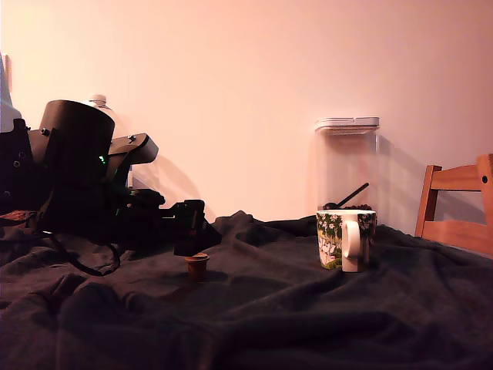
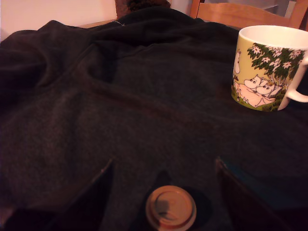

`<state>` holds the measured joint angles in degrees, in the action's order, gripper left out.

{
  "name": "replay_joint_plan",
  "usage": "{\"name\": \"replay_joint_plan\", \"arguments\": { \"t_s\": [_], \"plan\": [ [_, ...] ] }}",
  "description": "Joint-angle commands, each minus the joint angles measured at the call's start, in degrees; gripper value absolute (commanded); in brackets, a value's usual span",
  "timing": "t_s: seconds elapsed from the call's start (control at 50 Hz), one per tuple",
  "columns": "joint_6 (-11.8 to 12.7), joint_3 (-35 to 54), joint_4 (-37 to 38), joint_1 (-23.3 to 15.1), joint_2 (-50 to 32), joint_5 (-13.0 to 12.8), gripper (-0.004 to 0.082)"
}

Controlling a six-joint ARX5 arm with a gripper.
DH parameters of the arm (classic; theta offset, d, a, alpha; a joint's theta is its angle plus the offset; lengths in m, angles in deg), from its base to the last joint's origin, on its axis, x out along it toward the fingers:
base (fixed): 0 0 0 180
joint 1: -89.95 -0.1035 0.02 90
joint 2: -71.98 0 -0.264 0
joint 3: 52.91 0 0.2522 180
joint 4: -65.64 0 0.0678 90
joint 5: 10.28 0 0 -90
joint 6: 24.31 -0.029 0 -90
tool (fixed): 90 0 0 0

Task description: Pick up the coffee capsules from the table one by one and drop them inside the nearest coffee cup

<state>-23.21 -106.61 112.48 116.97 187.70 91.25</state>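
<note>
One capsule (image 2: 171, 208) between spread end effector (image 2: 163, 192) fingers | cup (image 2: 269, 67) well apart | bare cloth between

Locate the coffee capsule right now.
In the exterior view the coffee capsule stands on the black cloth left of centre, directly under the open pincer, well left of the mug.

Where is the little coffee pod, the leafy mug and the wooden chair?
coffee pod (image 2: 171, 208), wrist view, on its round top.
mug (image 1: 344, 239), exterior view, on its side near the handle.
chair (image 1: 457, 179), exterior view, on the top rail of its back.
</note>
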Motion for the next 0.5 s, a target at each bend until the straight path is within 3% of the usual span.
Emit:
{"name": "replay_joint_plan", "arguments": {
  "t_s": [0.0,0.26,0.48],
  "plan": [
    [-0.02,0.37,-2.54,-0.22,-1.79,0.11,0.0587],
    [-0.11,0.39,-6.51,-0.22,-3.30,1.84,0.0586],
    [-1.66,0.50,-11.96,-0.22,-4.85,1.75,0.0586]
  ]
}}
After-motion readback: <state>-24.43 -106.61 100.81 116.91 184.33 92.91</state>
